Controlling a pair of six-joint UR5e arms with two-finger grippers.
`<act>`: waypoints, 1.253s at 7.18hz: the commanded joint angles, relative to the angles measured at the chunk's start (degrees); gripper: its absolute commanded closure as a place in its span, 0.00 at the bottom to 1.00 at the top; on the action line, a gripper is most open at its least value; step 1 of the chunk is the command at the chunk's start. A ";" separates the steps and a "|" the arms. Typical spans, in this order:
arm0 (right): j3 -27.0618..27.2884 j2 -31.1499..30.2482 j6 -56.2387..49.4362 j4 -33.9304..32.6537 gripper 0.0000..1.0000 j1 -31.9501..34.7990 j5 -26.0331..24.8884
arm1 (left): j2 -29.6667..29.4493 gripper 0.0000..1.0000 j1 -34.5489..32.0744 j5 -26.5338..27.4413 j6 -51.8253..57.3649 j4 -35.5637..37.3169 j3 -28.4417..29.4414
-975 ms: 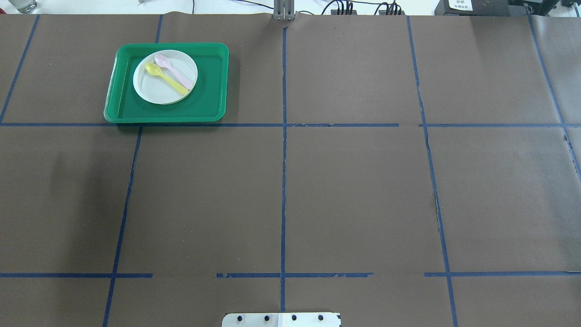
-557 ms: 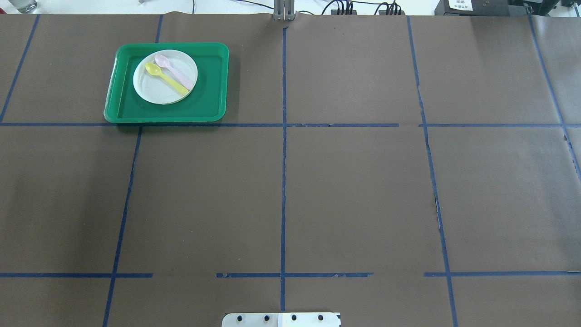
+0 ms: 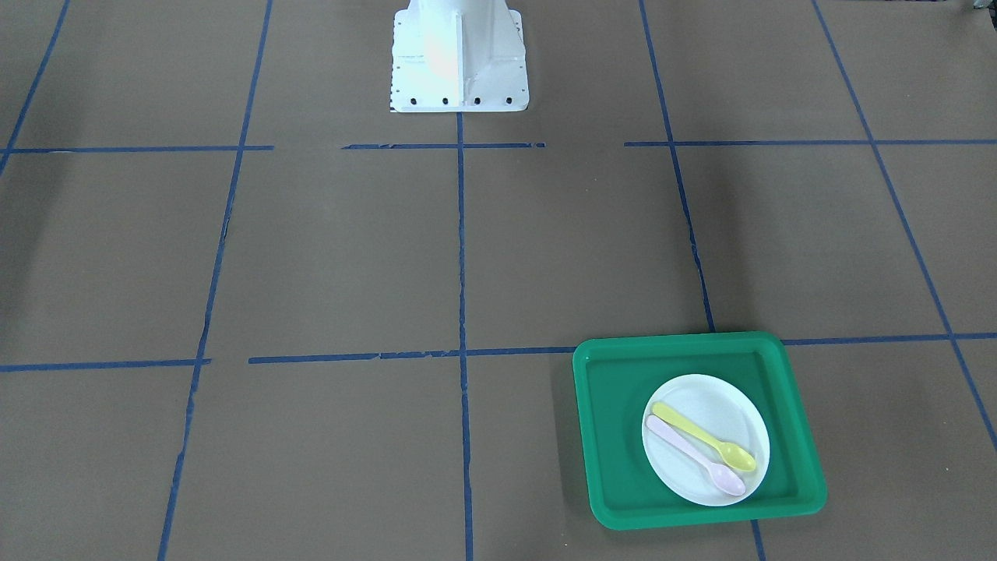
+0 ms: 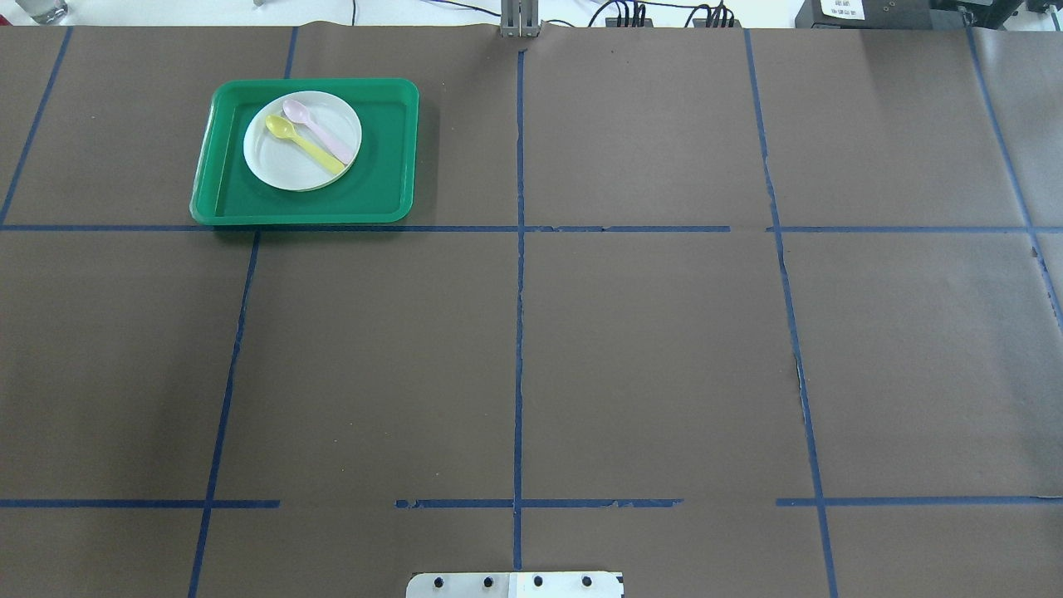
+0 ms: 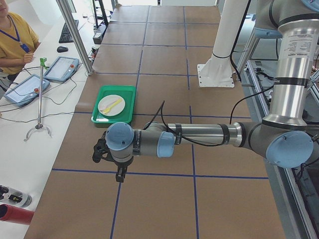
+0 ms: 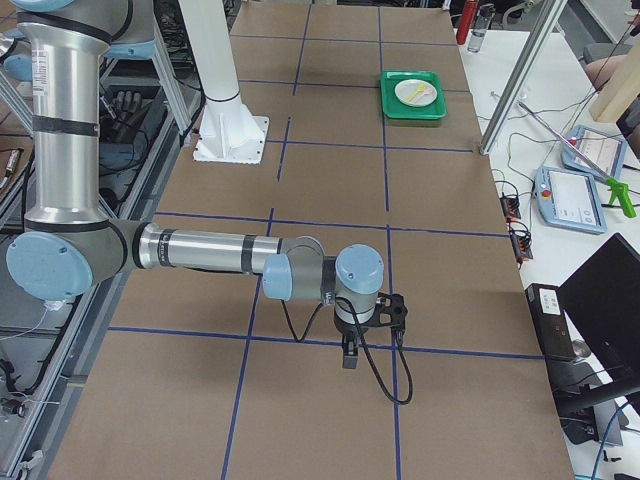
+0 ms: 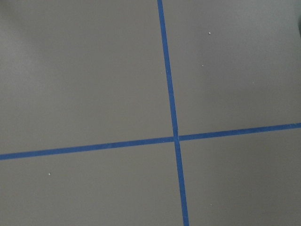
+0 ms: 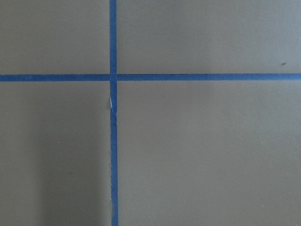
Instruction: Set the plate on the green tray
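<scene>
The small white plate [image 4: 282, 169] lies inside the green tray [image 4: 386, 170] at the far left of the table; it also shows in the front view [image 3: 724, 401] on the tray [image 3: 615, 436]. A yellow spoon [image 4: 303, 143] and a pink spoon [image 4: 320, 137] lie on the plate. My left gripper [image 5: 98, 151] shows only in the left side view, over bare table well short of the tray [image 5: 127, 107]. My right gripper [image 6: 393, 310] shows only in the right side view, far from the tray [image 6: 395, 105]. I cannot tell whether either is open or shut.
The table is covered in brown paper with blue tape lines [image 4: 519, 332]. The white robot base [image 3: 458, 54] stands at the near middle edge. An operator [image 5: 15, 40] sits beyond the far edge, with tablets [image 5: 62, 67] and a metal post [image 5: 75, 35].
</scene>
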 commanded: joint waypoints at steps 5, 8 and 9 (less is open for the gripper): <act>0.00 0.00 0.00 0.00 0.00 0.00 0.00 | 0.28 0.00 2.71 4.14 0.29 -0.73 -2.04; 0.00 0.00 0.00 0.00 0.00 0.00 0.00 | 0.19 0.00 2.88 3.35 0.29 -1.52 -1.60; 0.00 0.00 0.00 0.00 0.00 0.00 0.00 | 0.19 0.00 2.97 3.35 0.21 -4.13 -1.16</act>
